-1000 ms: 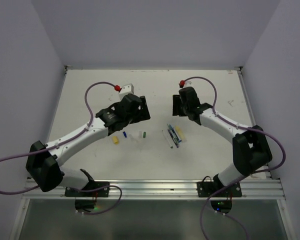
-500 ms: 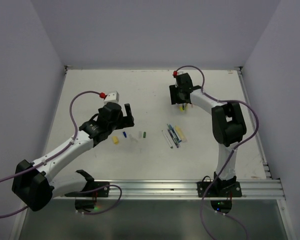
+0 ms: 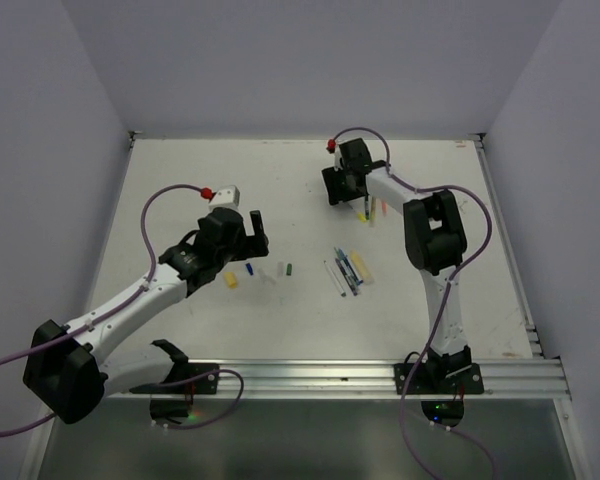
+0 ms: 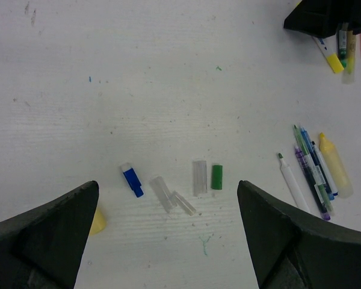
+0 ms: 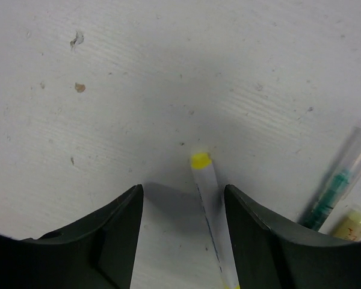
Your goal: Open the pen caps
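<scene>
Several loose pen caps lie in a row: yellow, blue, clear ones and green; the row also shows in the top view. A bundle of pens lies to their right. My left gripper is open and empty above the caps. My right gripper is open, low over the table, straddling a white pen with a yellow end that lies nearer its right finger. In the top view it sits over the far pens.
A clear pen with green ink and a yellowish one lie just right of the right gripper. The table's walls stand at the back and both sides. Small ink marks dot the white tabletop.
The right arm swung to the far middle of the table and came down over the far pens. The left arm pulled back left, then stayed nearly still.
</scene>
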### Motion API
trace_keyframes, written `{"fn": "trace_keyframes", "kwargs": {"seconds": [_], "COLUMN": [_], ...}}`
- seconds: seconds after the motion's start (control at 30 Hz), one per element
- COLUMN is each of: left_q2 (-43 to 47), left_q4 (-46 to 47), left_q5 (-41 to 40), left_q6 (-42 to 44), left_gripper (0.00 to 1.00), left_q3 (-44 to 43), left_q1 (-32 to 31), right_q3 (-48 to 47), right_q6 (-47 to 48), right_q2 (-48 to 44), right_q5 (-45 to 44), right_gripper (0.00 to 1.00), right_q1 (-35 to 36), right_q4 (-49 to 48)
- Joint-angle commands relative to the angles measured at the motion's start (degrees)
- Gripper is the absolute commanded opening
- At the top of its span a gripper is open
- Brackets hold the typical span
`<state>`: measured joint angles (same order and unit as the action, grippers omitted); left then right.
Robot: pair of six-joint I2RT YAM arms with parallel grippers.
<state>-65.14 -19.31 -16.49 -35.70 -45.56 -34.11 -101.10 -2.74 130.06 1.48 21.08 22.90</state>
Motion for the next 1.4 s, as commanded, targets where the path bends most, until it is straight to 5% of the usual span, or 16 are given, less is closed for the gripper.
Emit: {"fn": "trace_keyframes", "kwargs": {"seconds": [0.0,0.47,0.73,0.97,1.37], "left_q2": [1.60,1.86,1.86,2.30,3.27], "left_q4": [2.87,3.31,3.67,3.14,3.23], "left_q5": [-0.65,1.11,1.81,1.99,1.81], "left_q6": [1.51,0.64,-0.07,-0.16,-0.42], "left_gripper": [1.00,1.00,1.00,1.00,1.00], "left_q3": [0.56,0.47,1.35,1.09,2.23], "left_q1": [0.62,0.62,0.62,0.62,0.62], "right_q3": [1.33,23.38,34.21,33.25,29.30], "right_q6": [5.00,6.35,-12.79,-23.87,-28.81], "right_q2": [-1.03,-17.02,-32.75,-29.00,-21.35], "right_q5": [6.08,4.33,-5.50,-15.70,-19.49], "right_gripper": [0.59,0.54,0.56,0.56,0.43], "right_q1": [1.24,8.89,9.07,9.07,9.07], "right_q4": [3.29,2.42,-6.89,-4.71,-2.68]}}
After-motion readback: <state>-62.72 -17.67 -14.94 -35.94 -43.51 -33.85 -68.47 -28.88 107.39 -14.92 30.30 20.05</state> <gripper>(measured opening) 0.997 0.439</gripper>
